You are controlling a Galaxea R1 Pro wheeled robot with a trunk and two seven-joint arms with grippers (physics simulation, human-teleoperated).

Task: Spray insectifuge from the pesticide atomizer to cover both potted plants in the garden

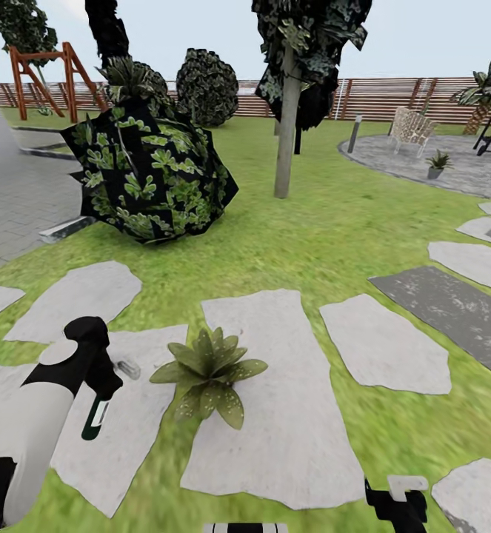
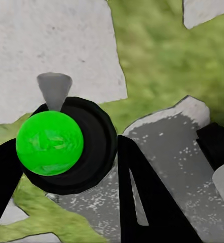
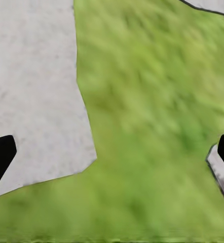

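Head view, left gripper (image 1: 101, 385): clamped on the pesticide atomizer (image 1: 95, 416), bottle hanging over a stepping stone (image 1: 119, 437).
Potted plant (image 1: 208, 372): just beside the atomizer, on the stones.
Second potted plant (image 1: 438, 163): far patio.
Right gripper (image 3: 112, 152): fingers spread wide over grass.

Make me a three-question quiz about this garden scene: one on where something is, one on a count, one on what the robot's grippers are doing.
1. Where does the nearer potted plant sit?
A. on a stepping stone
B. on the round patio
C. against the fence

2. How many small potted plants show in the head view?
A. one
B. two
C. four

3. What is the left gripper doing?
A. hanging open over the grass
B. holding the pesticide atomizer
C. gripping a leaf

Answers:
1. A, its leaves spread over a pale stepping stone.
2. B, one is close by and the other potted plant stands on the far patio.
3. B, the dark bottle sits between its fingers in the left wrist view.
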